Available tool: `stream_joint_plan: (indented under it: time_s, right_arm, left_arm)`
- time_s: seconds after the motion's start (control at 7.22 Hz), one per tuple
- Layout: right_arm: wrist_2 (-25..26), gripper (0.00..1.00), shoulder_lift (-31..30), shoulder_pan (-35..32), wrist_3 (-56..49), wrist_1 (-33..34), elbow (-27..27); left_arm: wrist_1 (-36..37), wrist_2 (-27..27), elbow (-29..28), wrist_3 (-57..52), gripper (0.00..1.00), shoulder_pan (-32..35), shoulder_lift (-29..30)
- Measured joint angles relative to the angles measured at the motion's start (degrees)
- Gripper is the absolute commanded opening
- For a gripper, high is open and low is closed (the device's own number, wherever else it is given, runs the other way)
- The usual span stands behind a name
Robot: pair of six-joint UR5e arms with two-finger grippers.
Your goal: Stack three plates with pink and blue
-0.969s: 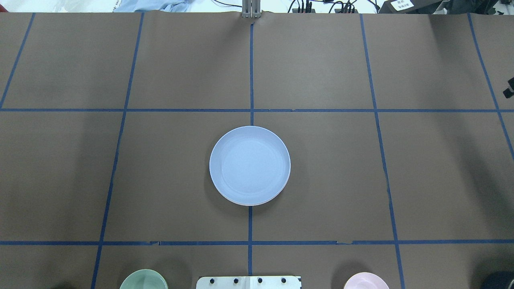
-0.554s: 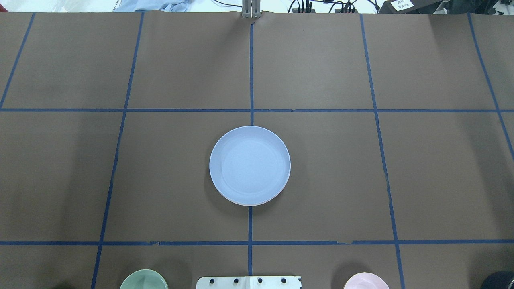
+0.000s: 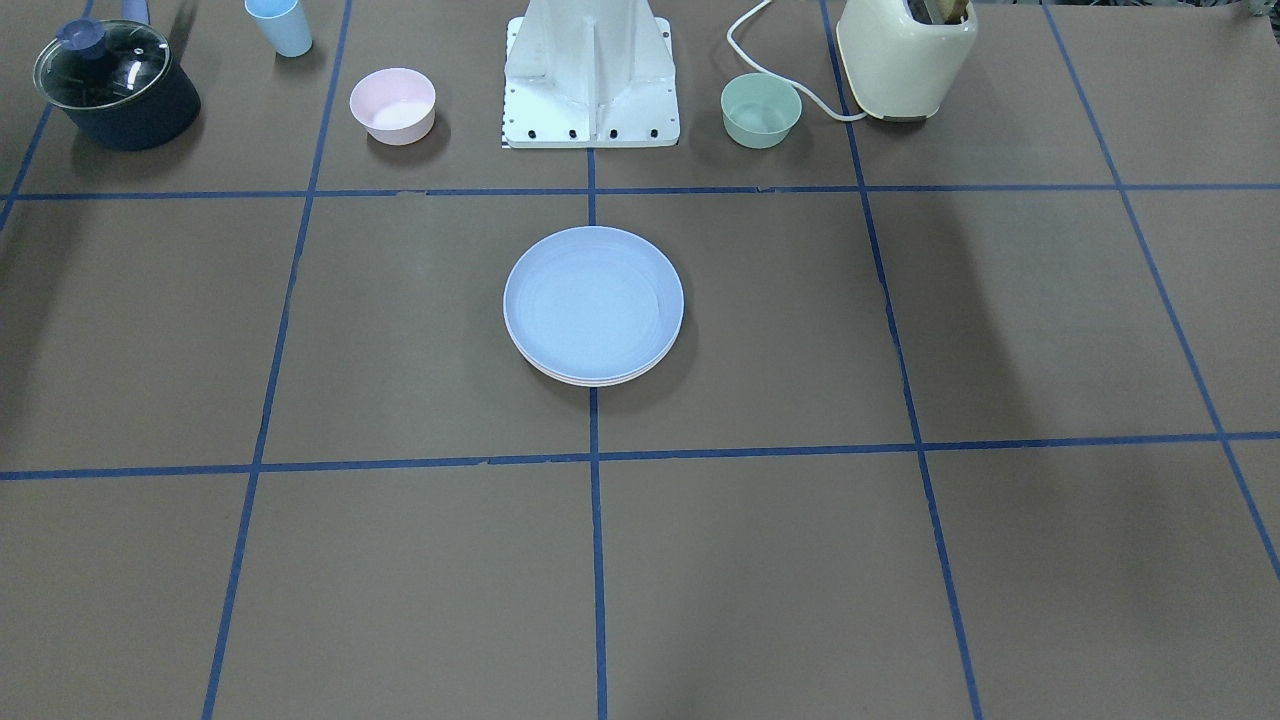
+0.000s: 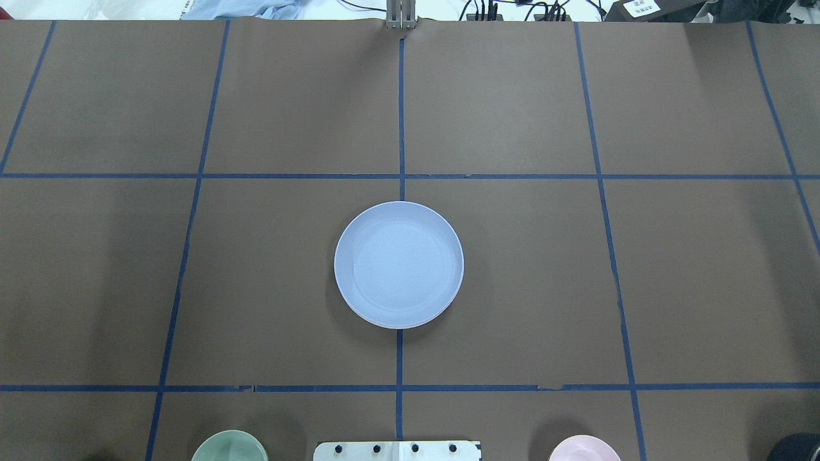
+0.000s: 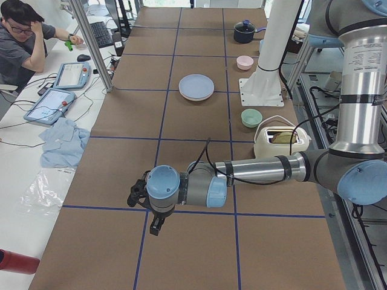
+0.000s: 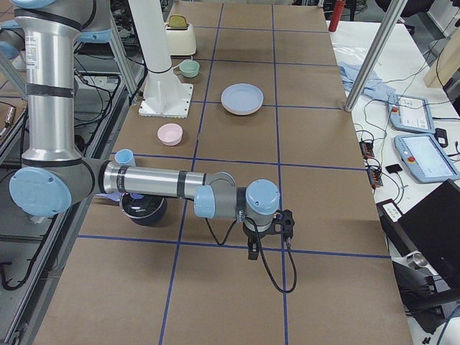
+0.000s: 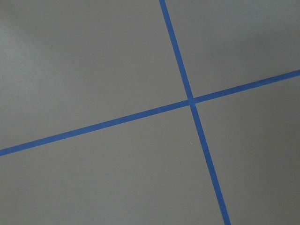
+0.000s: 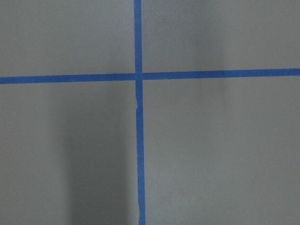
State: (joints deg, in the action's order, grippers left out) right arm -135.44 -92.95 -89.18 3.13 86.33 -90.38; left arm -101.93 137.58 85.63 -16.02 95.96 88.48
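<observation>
Change: since the oldest overhead frame, a small dark part at the right edge of the frame has gone from view; the plate stack (image 4: 398, 264) has not shifted
Stack position: centre of the overhead frame, on the brown table (image 4: 512, 288), straddling the middle line of blue tape
Top layer: blue plate (image 3: 590, 300), level and squarely seated
Lower layers: pink rim (image 3: 600, 381) showing under the blue plate's lower edge in the front-facing view; the thin edges suggest more than one plate beneath, but the count is not certain
Left arm: left gripper (image 5: 140, 194) at the lower left of the left-side view, low over a tape crossing and well apart from the stack; its jaws are parted
Right arm: right gripper (image 6: 287, 224) at the lower centre of the right-side view, likewise far from the stack; jaws parted
Wrist views: bare table and tape crossings only
Progress: stacking appears finished, since every plate in view lies in the one pile and both arms are drawn away
Remaining: probably nothing beyond confirming three layers
</observation>
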Motion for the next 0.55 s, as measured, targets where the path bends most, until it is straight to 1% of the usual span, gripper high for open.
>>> stream_joint_plan:
  time_s: [0.55]
  right_arm:
    - [-0.1, 1.0, 0.2, 0.0, 0.2, -0.1, -0.1]
  left_arm:
    - [-4.0, -0.4, -2.0, 0.1, 1.0, -0.1, -0.1]
